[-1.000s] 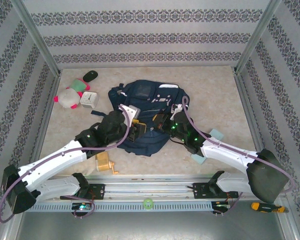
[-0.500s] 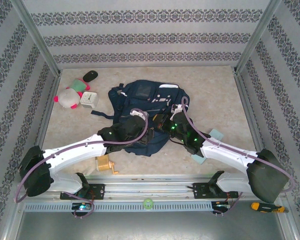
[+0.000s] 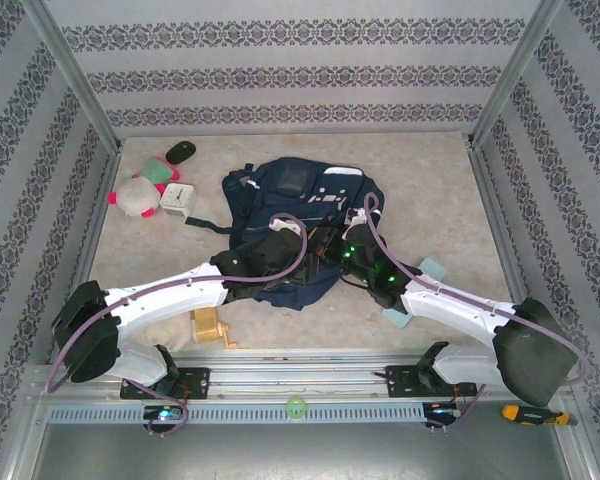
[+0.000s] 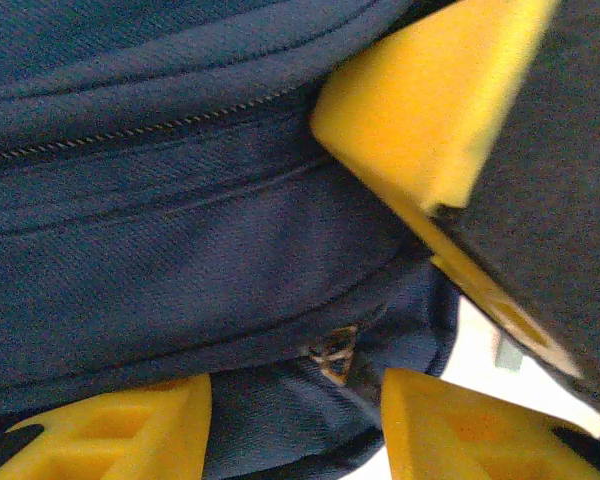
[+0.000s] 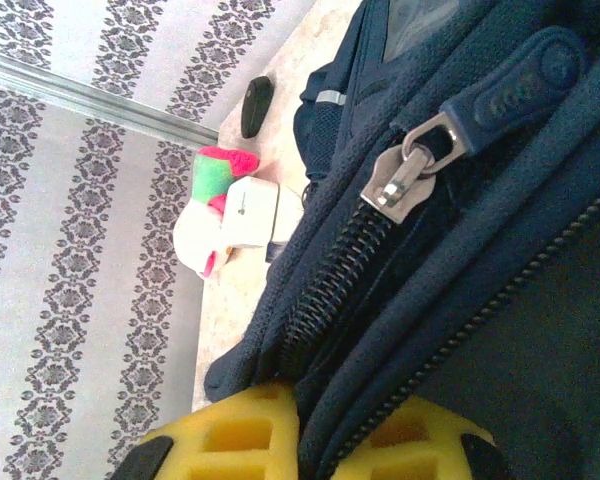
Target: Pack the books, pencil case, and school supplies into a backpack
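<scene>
On my overhead feed, a pink-and-white plush toy [image 3: 135, 196] and a white square clock [image 3: 179, 201] sit at the far left of the pale, marbled worktop [image 3: 430, 190]. Nearer me, just beside the left arm, stands the boxy yellow-orange pencil sharpener [image 3: 209, 325]. At centre lies the navy woven-fabric backpack [image 3: 305, 190], with white patches near its top; any print on them is too small for me to read. Both arms meet over its near edge. My left tool [image 4: 295, 425] has its ribbed yellow fingers [image 4: 110, 435] apart with backpack cloth between them; I cannot tell whether it is grasping or released. My right tool [image 5: 325, 435] is clenched on the seam beside the main zip, whose coarse teeth lead up to a metal slider and a moulded navy pull [image 5: 510, 80]; its raised lettering is blurred. Right of that, the pale-blue flat pencil case [image 3: 432, 268] lies on the worktop under the right arm, an end showing on either side. An orange-and-black screwdriver [image 3: 527, 412] rests on the front ledge, far right.
</scene>
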You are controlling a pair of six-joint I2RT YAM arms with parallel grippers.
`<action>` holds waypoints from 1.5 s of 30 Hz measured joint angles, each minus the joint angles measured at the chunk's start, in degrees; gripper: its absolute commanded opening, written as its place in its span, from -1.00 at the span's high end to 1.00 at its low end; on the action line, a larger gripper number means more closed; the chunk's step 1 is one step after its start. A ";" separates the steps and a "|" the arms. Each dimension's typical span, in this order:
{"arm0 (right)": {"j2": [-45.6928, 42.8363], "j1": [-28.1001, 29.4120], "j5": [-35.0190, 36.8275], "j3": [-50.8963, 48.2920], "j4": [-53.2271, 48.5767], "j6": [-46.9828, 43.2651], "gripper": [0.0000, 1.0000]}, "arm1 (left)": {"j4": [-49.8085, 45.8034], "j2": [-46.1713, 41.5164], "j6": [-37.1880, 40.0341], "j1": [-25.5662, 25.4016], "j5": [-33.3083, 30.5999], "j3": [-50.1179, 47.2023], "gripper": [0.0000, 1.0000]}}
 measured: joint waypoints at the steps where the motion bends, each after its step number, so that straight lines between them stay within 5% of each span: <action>1: 0.00 0.00 0.09 0.00 0.00 0.02 1.00 | 0.46 -0.02 -0.24 -0.22 0.09 0.00 -0.10; 5: 0.00 0.00 0.35 0.00 0.28 0.87 1.00 | 0.85 -0.76 -1.11 -0.37 0.94 -0.48 -0.29; 10: 0.11 0.00 0.31 0.20 0.33 1.16 1.00 | 1.66 -2.97 -2.45 -0.74 0.85 -1.79 -0.26; 26: 0.22 0.20 -0.48 0.50 -0.44 1.29 1.00 | 3.02 -0.24 -3.10 -0.68 -2.99 -2.34 0.99; 35: -0.96 -5.29 -9.29 0.96 -1.49 1.07 1.00 | 1.95 -6.47 1.57 1.68 -3.26 -7.04 1.00; 45: -4.28 -20.24 -29.00 1.20 -5.22 0.00 1.00 | 0.72 -12.81 12.59 12.48 2.97 -13.27 1.00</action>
